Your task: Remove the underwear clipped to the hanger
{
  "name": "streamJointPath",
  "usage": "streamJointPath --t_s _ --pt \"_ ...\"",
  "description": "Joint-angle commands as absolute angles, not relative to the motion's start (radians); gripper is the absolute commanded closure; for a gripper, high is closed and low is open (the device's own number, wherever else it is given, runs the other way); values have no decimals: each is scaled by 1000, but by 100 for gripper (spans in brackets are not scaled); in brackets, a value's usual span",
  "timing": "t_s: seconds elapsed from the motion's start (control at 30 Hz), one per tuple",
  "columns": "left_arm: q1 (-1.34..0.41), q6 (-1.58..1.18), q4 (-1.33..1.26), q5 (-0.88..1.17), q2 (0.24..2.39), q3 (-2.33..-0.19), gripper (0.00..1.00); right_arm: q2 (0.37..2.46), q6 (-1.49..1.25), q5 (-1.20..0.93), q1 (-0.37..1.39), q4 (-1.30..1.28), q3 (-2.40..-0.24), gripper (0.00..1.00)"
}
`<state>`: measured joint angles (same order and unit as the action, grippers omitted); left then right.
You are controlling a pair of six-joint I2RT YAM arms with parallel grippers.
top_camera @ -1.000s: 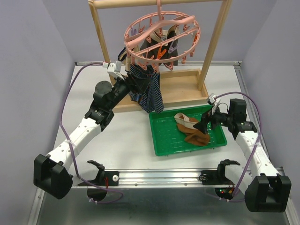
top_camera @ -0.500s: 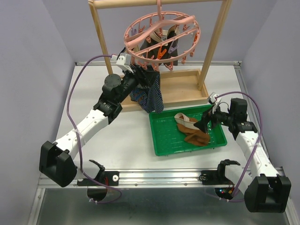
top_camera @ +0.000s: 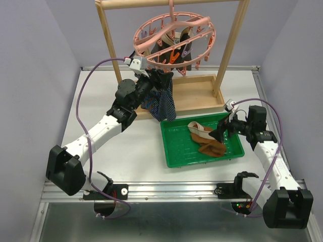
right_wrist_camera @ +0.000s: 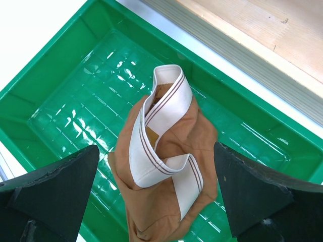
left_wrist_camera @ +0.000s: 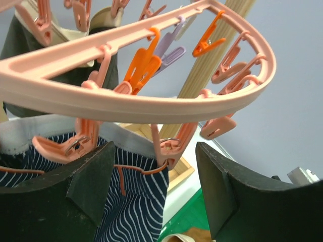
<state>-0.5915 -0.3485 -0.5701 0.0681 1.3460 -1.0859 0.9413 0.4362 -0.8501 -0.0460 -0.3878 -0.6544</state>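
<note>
The pink ring hanger (top_camera: 174, 43) hangs from the wooden frame with several clips. Navy striped underwear (top_camera: 160, 101) dangles from its near-left side. Dark and beige underwear (top_camera: 184, 48) hang further back. My left gripper (top_camera: 154, 80) is raised to the ring's underside and is open. In the left wrist view its jaws (left_wrist_camera: 154, 171) stand either side of a pink clip (left_wrist_camera: 171, 146), apart from it. That clip pinches the white waistband of the navy underwear (left_wrist_camera: 131, 206) under the hanger (left_wrist_camera: 151, 108). My right gripper (top_camera: 222, 132) hovers open over brown underwear (top_camera: 204, 138) with a beige waistband (right_wrist_camera: 166, 151).
The brown underwear lies in a green tray (top_camera: 174, 146) at centre right, whose floor (right_wrist_camera: 65, 85) fills the right wrist view. The tall wooden frame (top_camera: 108, 45) stands on a shallow wooden base (top_camera: 197, 93) behind the tray. Grey walls close in both sides.
My left arm has swung up and to the right, bringing its gripper from beside the navy underwear to the clips under the ring. The right arm has stayed still.
</note>
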Motion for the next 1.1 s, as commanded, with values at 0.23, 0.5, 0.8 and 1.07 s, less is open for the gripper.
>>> streamJointPath --t_s 0.23,0.5,0.8,1.07 --pt "-627 -273 -813 14 1364 -1091 26 930 425 -868 -55 -342 -630 0" --pt "-635 -268 -824 9 1399 -1101 31 925 423 -867 -60 -341 -630 0" --pt "-638 -245 -831 -23 1419 -1118 40 925 423 -868 -60 -341 -630 0" --pt "-638 -244 -831 -14 1431 -1137 69 925 423 -867 -61 -339 -630 0"
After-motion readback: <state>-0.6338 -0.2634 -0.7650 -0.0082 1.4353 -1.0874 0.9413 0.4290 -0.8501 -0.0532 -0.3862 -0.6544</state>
